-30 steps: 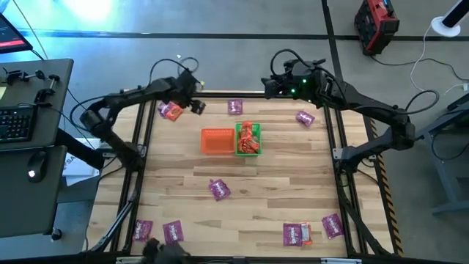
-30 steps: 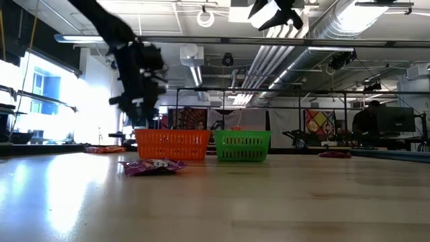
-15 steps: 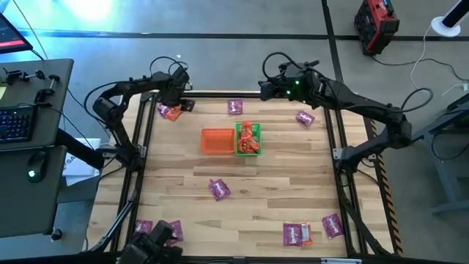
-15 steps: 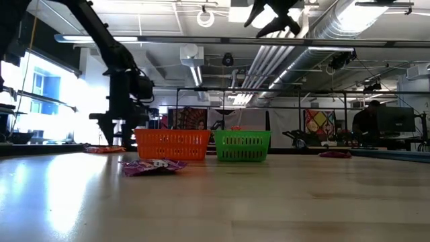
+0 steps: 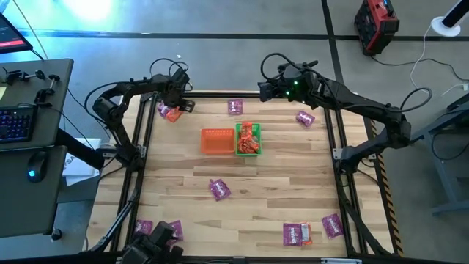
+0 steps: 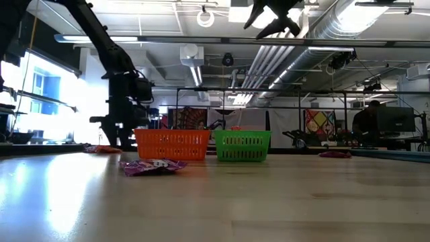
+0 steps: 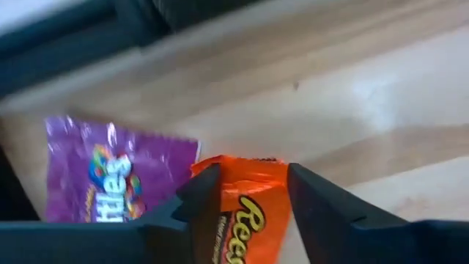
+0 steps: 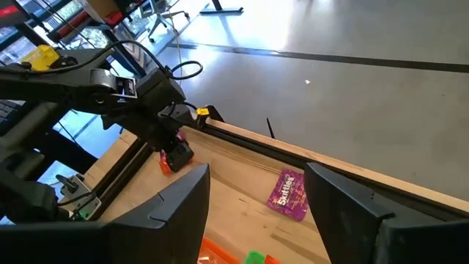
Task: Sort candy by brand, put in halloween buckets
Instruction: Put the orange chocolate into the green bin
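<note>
My left gripper (image 7: 253,198) stands at the table's far left corner, pointing down, closing on an orange-red candy packet (image 7: 245,213) that lies flat on the wood. A purple candy packet (image 7: 110,176) lies beside it, touching it. The orange bucket (image 5: 217,140) and the green bucket (image 5: 248,139) stand side by side at mid-table, and the green one holds orange-red packets. My right gripper (image 8: 256,213) hangs open, high over the far edge, touching nothing. My left gripper has the orange-red packet between its two fingers, one on each long edge (image 7: 282,191), near the packet's far end. The fingers come from above, pointing down, and lie across the packet. The packet lies flat on the table.
Purple packets lie scattered: by the far edge (image 5: 234,107), at the far right (image 5: 305,117), near the middle (image 5: 219,189) and along the near edge (image 5: 174,231), (image 5: 332,224). A black frame rail (image 5: 220,94) borders the table. A purple packet lies on the wood between the buckets and the near edge.
My left gripper has moved toward the table's far left corner and come down onto the orange-red packet; in the low view its fingers now stand closer together than half a second ago. The packets have stayed in place.
</note>
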Action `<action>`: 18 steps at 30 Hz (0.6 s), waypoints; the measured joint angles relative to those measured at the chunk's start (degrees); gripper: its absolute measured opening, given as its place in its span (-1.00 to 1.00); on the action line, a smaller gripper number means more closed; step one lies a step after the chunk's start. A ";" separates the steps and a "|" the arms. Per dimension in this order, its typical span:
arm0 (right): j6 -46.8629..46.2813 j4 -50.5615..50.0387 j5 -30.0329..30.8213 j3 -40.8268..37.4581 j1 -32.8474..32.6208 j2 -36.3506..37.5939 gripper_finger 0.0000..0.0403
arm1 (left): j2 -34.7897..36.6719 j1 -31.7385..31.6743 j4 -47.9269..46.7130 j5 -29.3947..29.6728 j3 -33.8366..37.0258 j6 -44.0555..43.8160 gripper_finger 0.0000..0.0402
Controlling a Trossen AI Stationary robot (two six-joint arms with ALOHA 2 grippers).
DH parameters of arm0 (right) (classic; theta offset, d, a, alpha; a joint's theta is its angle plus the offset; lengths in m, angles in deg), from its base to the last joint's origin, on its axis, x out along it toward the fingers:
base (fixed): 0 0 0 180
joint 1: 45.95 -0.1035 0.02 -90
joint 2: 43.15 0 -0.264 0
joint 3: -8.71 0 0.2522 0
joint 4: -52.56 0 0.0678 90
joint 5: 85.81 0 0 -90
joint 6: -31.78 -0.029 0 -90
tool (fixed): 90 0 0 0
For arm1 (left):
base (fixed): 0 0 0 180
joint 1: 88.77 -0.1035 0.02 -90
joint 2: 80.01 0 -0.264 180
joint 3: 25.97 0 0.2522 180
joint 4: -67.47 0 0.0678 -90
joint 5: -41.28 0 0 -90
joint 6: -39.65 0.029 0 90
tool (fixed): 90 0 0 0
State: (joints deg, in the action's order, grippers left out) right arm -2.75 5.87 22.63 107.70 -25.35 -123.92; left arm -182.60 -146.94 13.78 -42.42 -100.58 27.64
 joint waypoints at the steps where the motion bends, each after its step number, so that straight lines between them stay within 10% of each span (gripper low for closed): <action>1: 0.00 -0.25 0.00 0.00 0.00 0.00 0.07 | -0.03 0.05 -0.24 -0.07 0.27 -0.27 -0.35; 18: 0.02 -2.70 0.00 0.07 0.00 0.00 0.07 | 0.01 0.69 -0.79 -3.94 0.38 3.74 -0.97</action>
State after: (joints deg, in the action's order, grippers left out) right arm -2.72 3.18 22.63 107.77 -25.35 -123.92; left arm -182.59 -146.25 12.99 -46.36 -100.20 31.38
